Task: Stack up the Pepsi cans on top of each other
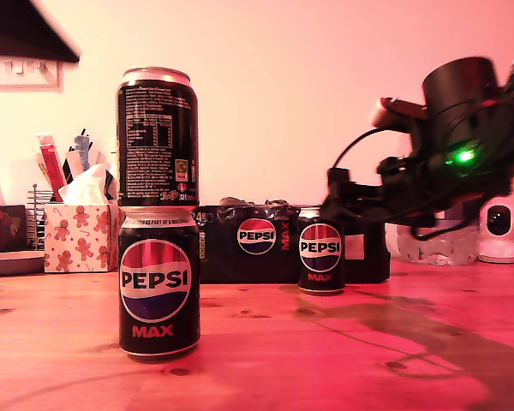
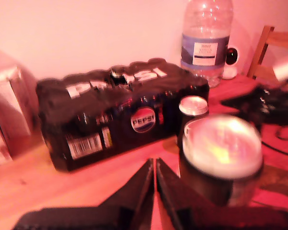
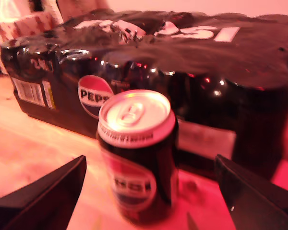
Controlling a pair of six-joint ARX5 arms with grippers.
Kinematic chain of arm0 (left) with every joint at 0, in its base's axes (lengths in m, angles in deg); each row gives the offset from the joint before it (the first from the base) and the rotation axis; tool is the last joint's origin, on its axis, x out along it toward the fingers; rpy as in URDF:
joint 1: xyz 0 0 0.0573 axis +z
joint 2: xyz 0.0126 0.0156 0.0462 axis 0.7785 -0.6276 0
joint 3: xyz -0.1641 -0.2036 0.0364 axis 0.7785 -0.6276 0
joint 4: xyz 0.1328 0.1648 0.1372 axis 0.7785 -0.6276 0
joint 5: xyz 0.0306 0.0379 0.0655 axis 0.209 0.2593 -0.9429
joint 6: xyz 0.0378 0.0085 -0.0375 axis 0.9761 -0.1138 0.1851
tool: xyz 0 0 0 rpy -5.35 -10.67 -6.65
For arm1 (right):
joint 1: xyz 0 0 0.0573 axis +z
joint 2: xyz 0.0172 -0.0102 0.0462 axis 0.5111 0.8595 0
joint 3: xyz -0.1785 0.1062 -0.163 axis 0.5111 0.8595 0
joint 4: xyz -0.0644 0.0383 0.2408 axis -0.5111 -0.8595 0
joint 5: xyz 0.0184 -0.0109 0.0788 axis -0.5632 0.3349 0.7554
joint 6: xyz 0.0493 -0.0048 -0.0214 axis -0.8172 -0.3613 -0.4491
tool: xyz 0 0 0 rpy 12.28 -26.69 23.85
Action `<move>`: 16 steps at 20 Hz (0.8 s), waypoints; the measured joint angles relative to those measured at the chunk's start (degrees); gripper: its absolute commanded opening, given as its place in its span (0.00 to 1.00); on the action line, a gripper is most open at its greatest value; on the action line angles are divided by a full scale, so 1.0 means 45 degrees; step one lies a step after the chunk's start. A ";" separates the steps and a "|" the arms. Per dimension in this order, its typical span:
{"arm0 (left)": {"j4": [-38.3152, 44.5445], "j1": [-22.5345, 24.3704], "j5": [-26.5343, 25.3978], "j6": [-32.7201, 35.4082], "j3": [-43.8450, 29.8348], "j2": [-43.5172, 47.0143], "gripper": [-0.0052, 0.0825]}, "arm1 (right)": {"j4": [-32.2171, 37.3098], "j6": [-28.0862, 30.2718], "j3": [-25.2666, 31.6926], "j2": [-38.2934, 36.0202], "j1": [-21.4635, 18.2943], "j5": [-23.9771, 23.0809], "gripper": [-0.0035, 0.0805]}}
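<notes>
Two Pepsi cans stand stacked near the exterior view's left: the lower can [image 1: 158,287] shows its logo, and the upper can [image 1: 157,137] shows its small print. A third Pepsi can [image 1: 320,253] [image 3: 137,153] stands alone before the multipack. My second gripper [image 1: 338,195] [image 3: 150,163] hovers open just short of this single can, one finger to each side of it. My first gripper [image 2: 154,165] is shut on nothing. Close beside it is the blurred silver lid of the upper can [image 2: 223,146], with the single can [image 2: 193,109] farther off.
A black shrink-wrapped Pepsi multipack [image 1: 248,244] [image 2: 120,110] [image 3: 197,62] lies behind the single can. A clear water bottle [image 2: 206,38] and a small white camera [image 1: 499,227] stand at the exterior view's right. A gingerbread-print tissue box [image 1: 81,235] sits at its left.
</notes>
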 measured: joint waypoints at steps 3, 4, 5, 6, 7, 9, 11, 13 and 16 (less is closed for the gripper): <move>0.0855 0.0000 -0.0121 -0.0612 -0.1336 0.0146 0.03 | 0.0141 0.0000 -0.0665 0.0554 0.0015 0.0087 0.96; 0.1010 0.0000 -0.0155 -0.0704 -0.1598 0.0146 0.03 | 0.0146 0.0000 -0.0874 0.0714 0.0015 0.0092 0.96; 0.1195 0.0000 -0.0165 -0.0855 -0.1773 0.0146 0.03 | 0.0155 0.0000 -0.1078 0.0879 0.0015 0.0087 0.96; 0.1365 0.0000 -0.0165 -0.0937 -0.1851 0.0146 0.03 | 0.0155 0.0005 -0.1316 0.1112 0.0015 0.0087 0.96; 0.1462 0.0000 -0.0170 -0.0996 -0.1851 0.0151 0.03 | 0.0155 0.0005 -0.1525 0.1360 0.0015 0.0083 0.96; 0.1481 0.0000 -0.0209 -0.1001 -0.1851 0.0146 0.03 | 0.0165 0.0005 -0.1826 0.1821 0.0010 0.0078 0.96; 0.1506 0.0000 -0.0209 -0.1001 -0.1880 0.0151 0.03 | 0.0160 0.0005 -0.2055 0.2244 0.0015 0.0073 0.96; 0.1535 0.0000 -0.0194 -0.1010 -0.2093 0.0151 0.03 | 0.0146 0.0010 -0.2268 0.2657 0.0034 0.0073 0.96; 0.1481 0.0000 -0.0019 -0.1103 -0.2705 0.0146 0.03 | 0.0029 0.0010 -0.2594 0.3070 0.0097 -0.0146 0.96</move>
